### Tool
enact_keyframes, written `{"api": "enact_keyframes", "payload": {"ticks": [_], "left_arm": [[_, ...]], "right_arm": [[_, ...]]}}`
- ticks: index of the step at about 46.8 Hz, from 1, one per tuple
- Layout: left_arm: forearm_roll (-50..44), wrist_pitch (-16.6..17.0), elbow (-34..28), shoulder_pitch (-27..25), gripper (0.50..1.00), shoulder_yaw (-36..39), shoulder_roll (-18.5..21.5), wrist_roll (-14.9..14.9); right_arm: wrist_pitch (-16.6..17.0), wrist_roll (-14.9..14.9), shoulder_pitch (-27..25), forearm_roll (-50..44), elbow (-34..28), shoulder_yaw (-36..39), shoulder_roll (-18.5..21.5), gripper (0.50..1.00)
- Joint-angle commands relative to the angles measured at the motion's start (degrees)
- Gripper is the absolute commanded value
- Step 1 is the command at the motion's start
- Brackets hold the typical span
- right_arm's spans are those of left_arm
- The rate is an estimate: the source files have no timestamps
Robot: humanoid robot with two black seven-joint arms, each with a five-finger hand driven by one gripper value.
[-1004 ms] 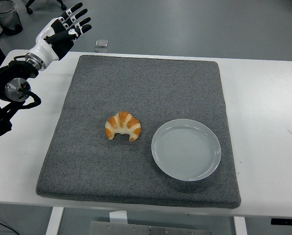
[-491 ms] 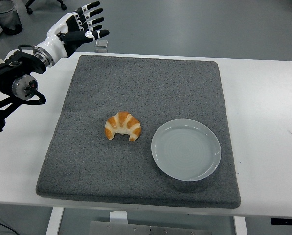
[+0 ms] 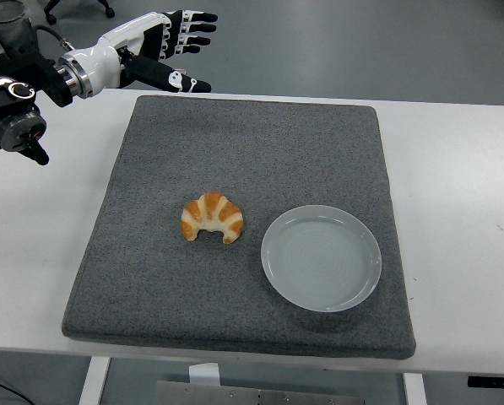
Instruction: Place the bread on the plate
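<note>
One golden-brown croissant (image 3: pixel 212 218), one pale round plate (image 3: pixel 321 257), one hand in view; bread not yet on the plate.

Square grey felt-like mat (image 3: pixel 243 152) covers most of the white table (image 3: pixel 454 169). Nearest the mat's front edge, right of centre: the pale grey-green glazed plate, nothing on it. Just left of it and slightly farther back, close to the rim but apart from it: the crescent-shaped croissant with pale stripes, lying flat on the mat near its middle, horns pointing toward the front edge. Far back, above the mat's rear-left corner: the left hand (image 3: pixel 169 46), black and white, on a black arm entering from the left edge, raised clear of the surface, fingers (image 3: pixel 197 28) spread and extended, grasping nothing, thumb stretched toward the mat's rear edge. Hand well apart from the croissant.
</note>
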Motion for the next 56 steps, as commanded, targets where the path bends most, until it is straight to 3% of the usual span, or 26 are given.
{"api": "enact_keyframes", "payload": {"ticks": [1,8,18,34,56], "left_arm": [[6.0,0.0,-2.1,-0.7,0.981,1.4,1.1,0.0],[16.3,-0.1,-4.5,-0.5,0.984,1.8,2.7,0.0],[23.8,-0.1,-4.8,0.0,0.984,4.2,3.2,0.0],[33.9,3.1,-4.6,6.5,0.984,4.2,1.4,0.0],[37.2,4.0,-5.3,7.3,0.984,4.2,-3.4,0.0]], "right_arm": [[0.0,0.0,-0.1,0.1,0.0,0.0,0.0,0.938],[0.0,0.0,0.0,0.1,0.0,0.0,0.0,0.938],[0.0,0.0,-0.1,0.0,0.0,0.0,0.0,0.938],[0.0,0.0,0.0,0.0,0.0,0.0,0.0,0.94],[-0.2,0.0,0.0,0.1,0.0,0.0,0.0,0.938]]}}
